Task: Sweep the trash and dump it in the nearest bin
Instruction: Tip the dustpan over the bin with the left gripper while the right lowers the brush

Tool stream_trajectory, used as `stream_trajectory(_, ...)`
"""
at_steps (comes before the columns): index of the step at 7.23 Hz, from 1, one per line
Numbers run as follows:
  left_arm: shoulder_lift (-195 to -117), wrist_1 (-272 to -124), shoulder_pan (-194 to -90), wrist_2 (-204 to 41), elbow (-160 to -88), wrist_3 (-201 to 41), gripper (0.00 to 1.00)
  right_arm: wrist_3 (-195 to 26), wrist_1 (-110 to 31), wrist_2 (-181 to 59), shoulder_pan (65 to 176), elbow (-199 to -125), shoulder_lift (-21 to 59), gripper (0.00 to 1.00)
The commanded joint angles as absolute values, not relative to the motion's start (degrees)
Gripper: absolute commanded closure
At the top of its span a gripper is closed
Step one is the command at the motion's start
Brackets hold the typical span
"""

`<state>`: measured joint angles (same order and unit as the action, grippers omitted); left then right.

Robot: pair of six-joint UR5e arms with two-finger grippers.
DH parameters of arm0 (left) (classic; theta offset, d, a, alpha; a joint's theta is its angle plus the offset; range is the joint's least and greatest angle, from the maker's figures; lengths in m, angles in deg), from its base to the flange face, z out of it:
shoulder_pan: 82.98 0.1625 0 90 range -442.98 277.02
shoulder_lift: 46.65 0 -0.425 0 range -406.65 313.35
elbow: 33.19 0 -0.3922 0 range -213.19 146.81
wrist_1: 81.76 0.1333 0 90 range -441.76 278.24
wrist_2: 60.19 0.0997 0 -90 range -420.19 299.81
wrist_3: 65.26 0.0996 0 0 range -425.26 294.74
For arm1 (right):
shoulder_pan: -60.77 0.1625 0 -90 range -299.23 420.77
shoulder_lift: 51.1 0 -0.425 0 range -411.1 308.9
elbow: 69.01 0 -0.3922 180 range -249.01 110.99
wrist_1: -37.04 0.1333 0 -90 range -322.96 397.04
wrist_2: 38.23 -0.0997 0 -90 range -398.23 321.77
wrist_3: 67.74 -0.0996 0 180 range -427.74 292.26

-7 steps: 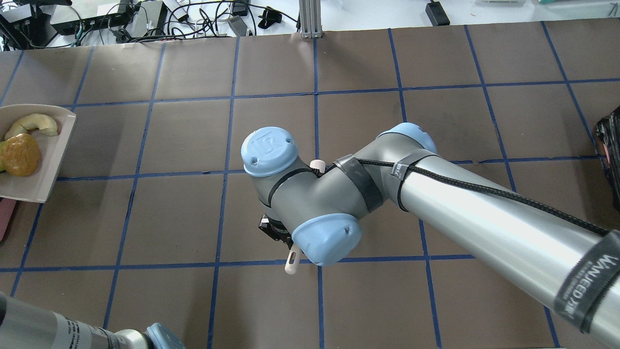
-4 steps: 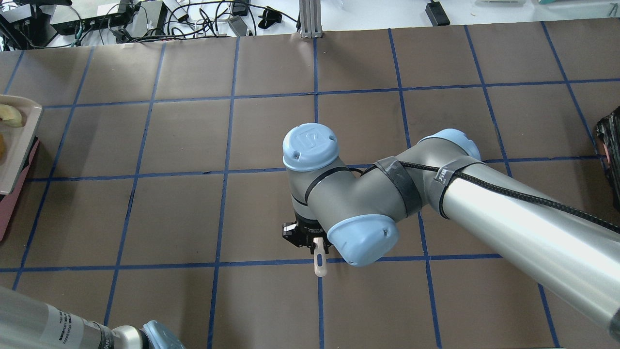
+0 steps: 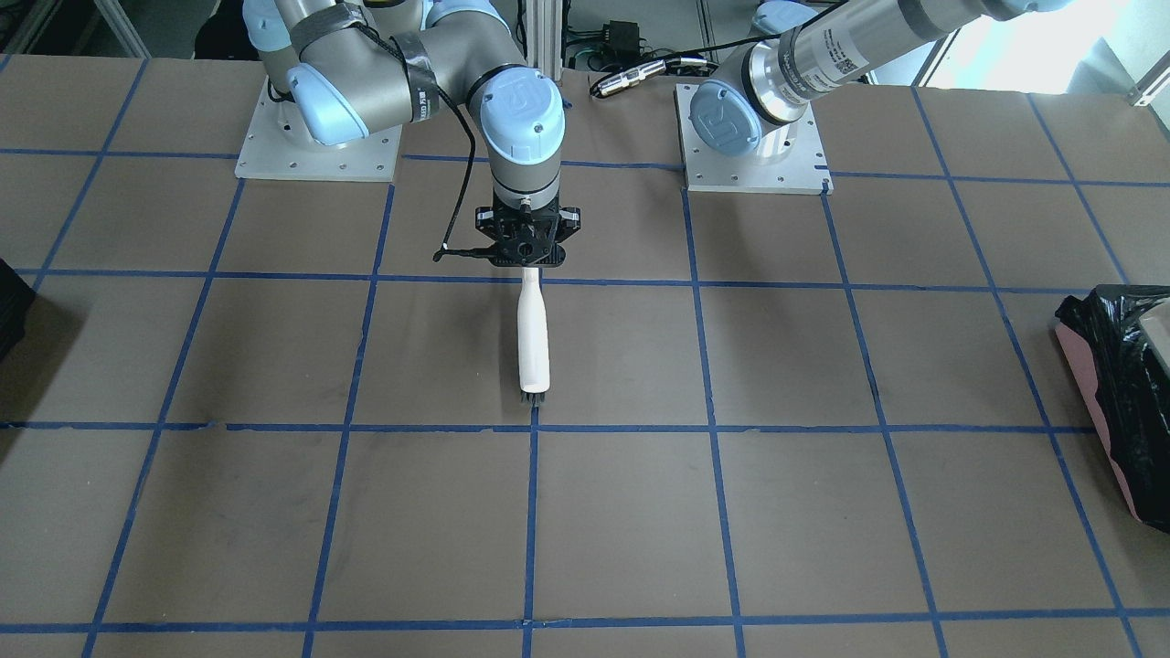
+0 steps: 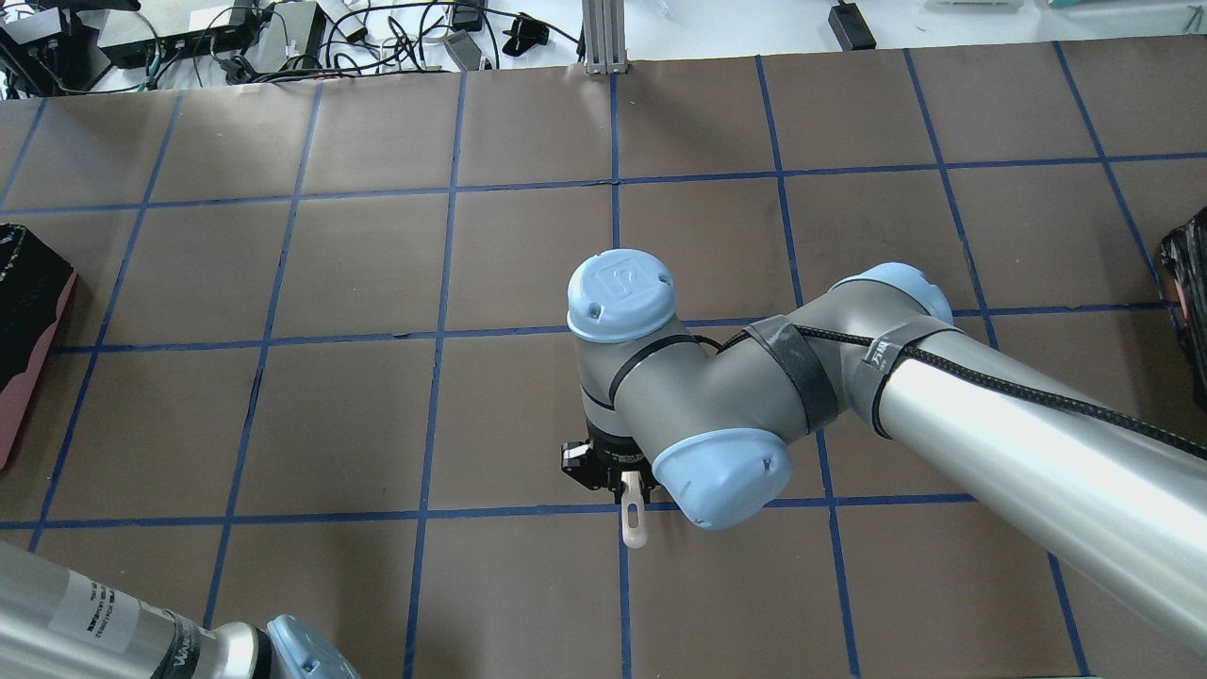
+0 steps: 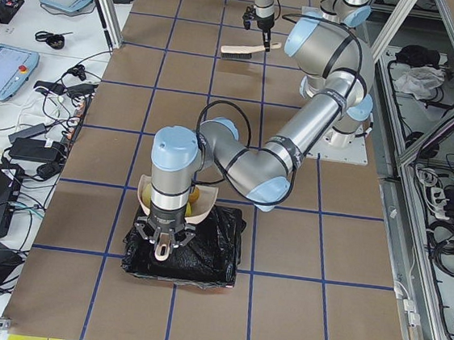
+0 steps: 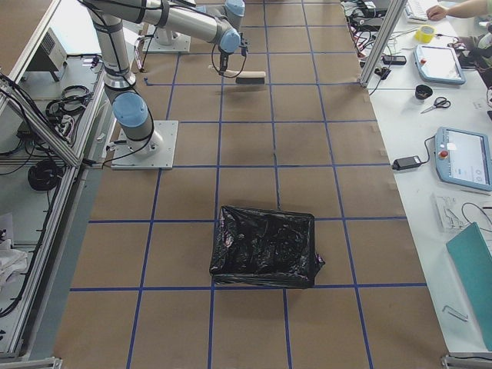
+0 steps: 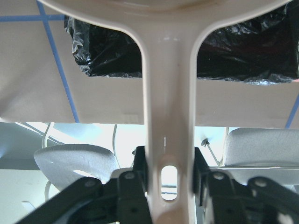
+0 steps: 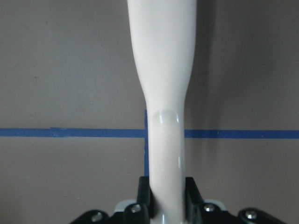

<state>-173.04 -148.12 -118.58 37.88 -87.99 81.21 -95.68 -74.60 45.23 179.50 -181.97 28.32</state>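
My left gripper (image 7: 168, 173) is shut on the handle of the cream dustpan (image 7: 167, 84) and holds it over the bin (image 5: 190, 247), a pink-sided box lined with a black bag (image 7: 110, 49) at the table's left end. In the exterior left view the dustpan (image 5: 176, 204) sits tilted above the bag, and a yellow-brown bit of trash (image 5: 194, 193) shows inside it. The other pieces are hidden. My right gripper (image 3: 521, 256) is shut on a white brush (image 3: 533, 340) that lies near mid-table, also in the overhead view (image 4: 634, 523).
The bin's edge shows at the overhead view's left (image 4: 26, 302) and the front view's right (image 3: 1120, 366). A second black-lined bin (image 6: 265, 246) stands at the table's right end. My right arm (image 4: 943, 415) spans the table's middle. Cables and electronics (image 4: 236, 38) lie beyond the far edge.
The dustpan with the trash has moved left out of the overhead view, uncovering the bin's edge. My right arm has moved right and slightly nearer with the brush.
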Motion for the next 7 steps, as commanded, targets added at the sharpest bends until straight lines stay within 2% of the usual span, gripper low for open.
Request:
stream_trajectory(1,-176.1,-147.9,-116.3,37.5,-82.7,82.7,1.00,-98.8,-75.5,43.6,179.5,-182.5,28.6,1.00)
stream_trajectory(5,-177.3,-135.8,-115.4,38.4,-83.3,82.1,1.00,-105.8,-81.0,39.7,179.5,-184.9,28.6,1.00)
stream_trajectory(7,-175.3,-123.8,-115.4,43.8,-90.4,81.4,1.00,-106.4,-81.3,39.9,179.5,-184.9,28.4,1.00)
